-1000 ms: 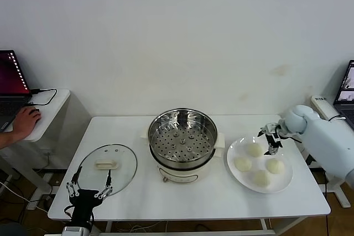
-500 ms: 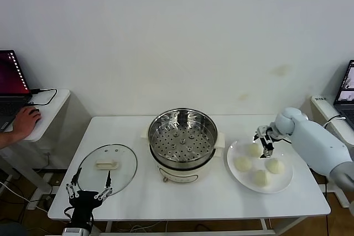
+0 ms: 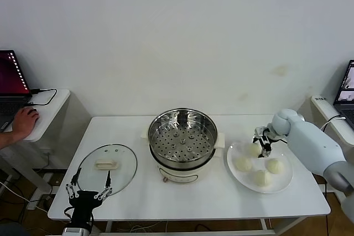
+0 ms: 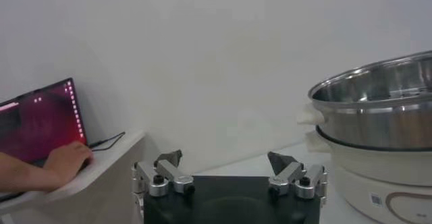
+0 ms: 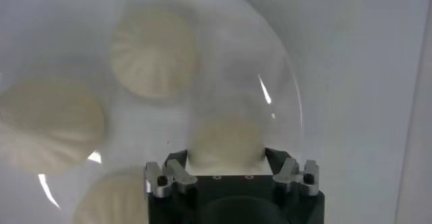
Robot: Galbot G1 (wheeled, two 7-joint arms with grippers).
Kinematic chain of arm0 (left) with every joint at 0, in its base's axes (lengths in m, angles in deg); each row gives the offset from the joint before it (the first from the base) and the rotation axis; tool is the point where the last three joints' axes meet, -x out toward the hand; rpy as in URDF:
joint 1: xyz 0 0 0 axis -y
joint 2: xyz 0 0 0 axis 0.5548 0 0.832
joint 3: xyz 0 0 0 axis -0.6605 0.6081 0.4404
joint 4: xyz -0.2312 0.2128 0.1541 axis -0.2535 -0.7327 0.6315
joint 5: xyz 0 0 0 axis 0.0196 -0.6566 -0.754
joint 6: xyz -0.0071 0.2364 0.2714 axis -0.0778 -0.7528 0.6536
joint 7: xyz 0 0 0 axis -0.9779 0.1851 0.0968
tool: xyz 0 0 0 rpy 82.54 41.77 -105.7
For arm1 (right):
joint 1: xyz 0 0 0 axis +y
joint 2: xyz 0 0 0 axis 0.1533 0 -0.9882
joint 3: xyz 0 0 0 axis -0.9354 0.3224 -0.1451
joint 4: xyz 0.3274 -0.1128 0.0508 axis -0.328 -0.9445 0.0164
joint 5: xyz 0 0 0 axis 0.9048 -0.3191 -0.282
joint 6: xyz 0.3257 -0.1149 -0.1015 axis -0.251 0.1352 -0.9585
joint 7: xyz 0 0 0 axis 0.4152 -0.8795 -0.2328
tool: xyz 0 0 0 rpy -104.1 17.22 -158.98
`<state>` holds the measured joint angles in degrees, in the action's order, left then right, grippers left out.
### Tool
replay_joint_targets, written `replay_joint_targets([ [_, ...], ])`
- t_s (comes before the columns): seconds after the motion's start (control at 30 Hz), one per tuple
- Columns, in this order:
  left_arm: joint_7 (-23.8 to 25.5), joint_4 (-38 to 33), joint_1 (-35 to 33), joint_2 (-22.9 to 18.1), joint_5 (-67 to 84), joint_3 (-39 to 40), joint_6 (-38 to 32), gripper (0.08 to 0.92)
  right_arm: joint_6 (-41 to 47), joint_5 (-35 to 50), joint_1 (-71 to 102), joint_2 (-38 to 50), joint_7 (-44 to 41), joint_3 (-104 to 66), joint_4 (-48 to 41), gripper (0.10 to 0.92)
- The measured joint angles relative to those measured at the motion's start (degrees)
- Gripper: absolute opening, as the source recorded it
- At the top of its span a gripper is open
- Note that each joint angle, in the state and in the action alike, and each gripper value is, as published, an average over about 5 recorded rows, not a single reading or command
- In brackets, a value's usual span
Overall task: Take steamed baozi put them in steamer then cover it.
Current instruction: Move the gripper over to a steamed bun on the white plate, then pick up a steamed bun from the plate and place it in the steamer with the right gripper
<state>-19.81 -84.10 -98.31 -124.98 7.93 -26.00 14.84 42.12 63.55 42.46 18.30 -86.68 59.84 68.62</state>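
Note:
Four cream-white baozi lie on a flat white plate (image 3: 233, 173) to the right of the steamer (image 3: 183, 138). My right gripper (image 3: 264, 146) is open and straddles the far baozi (image 3: 253, 150), one finger on each side of it; in the right wrist view that baozi (image 5: 225, 140) sits between the fingers of the gripper (image 5: 226, 159), whether touching I cannot tell. The other buns (image 3: 242, 164) (image 3: 274, 165) (image 3: 261, 178) lie loose. The steamer's perforated tray is bare. The glass cover (image 3: 107, 164) lies flat on the table to the left. My left gripper (image 3: 88, 184) is open and idle at the near edge beside it.
A person's hand rests by a laptop (image 3: 11, 87) on a side table at the far left. Another laptop (image 3: 347, 84) stands at the far right. The steamer (image 4: 378, 110) shows to one side in the left wrist view, beyond the gripper (image 4: 226, 161).
My right gripper has come down and settled around the far baozi on the plate. The left arm has not moved.

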Motion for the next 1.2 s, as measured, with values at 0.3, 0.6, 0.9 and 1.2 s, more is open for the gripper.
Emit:
replay_joint_targets([
  [0.3, -0.1, -0.3, 0.0, -0.1, -0.1, 0.1, 0.0, 0.823, 0.1, 0.9, -0.6, 0.8, 0.3, 0.4, 1.0, 0.584],
  [0.6, -0.1, -0.6, 0.4, 0.5, 0.0, 0.2, 0.0, 0.823, 1.4, 5.7, -4.7, 4.2, -0.7, 3.4, 6.3, 0.577],
  [0.9, -0.1, -0.8, 0.7, 1.2, 0.5, 0.3, 0.0, 0.823, 3.3, 15.0, -16.6, 7.6, -2.1, 11.6, 14.5, 0.584],
  [1.2, -0.6, -1.2, 0.8, 1.9, 1.4, -0.3, -0.2, 0.823, 4.2, 25.7, -30.4, 5.3, -1.2, 22.5, 21.4, 0.585],
])
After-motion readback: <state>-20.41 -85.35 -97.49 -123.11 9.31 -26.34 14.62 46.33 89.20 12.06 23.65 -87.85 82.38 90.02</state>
